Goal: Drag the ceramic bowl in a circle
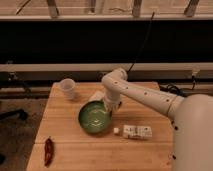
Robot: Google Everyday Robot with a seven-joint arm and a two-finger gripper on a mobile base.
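Observation:
The ceramic bowl [94, 118] is round, shallow and glossy green with pale rings inside. It sits on the wooden table [70, 150], near the middle. My gripper [108, 106] reaches down from the white arm [145, 97] and is at the bowl's far right rim, touching or just over it. The arm's wrist hides the rim at that spot.
A small white cup [67, 88] stands at the table's back left. A red chili pepper [48, 150] lies at the front left. A white packet [137, 131] and a small white piece [116, 130] lie right of the bowl. A dark wall and rail run behind the table.

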